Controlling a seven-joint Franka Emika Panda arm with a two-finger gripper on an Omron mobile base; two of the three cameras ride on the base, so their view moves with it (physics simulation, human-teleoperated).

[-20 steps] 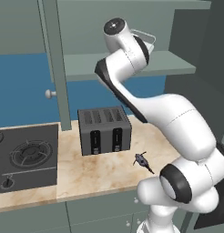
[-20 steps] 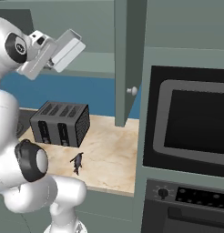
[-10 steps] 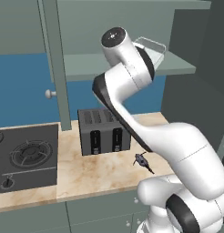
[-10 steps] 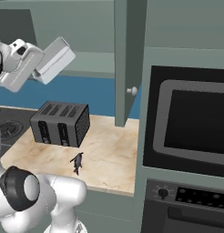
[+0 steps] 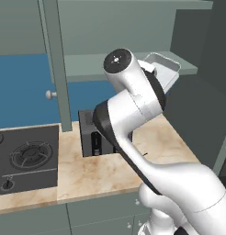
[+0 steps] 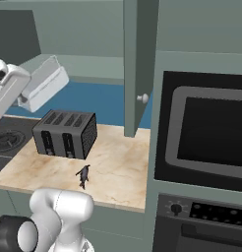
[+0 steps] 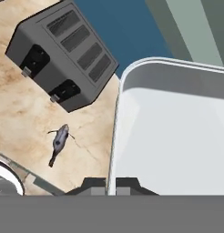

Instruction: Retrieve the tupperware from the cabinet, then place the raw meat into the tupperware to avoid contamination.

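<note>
The gripper pinches the tupperware rim between nearly closed tips. Hand view shows raw meat at eight o'clock on the counter; left base view hides it behind the arm.

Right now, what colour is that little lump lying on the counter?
The raw meat is dark grey with a thin dark tail, clearest in the hand view.
</note>
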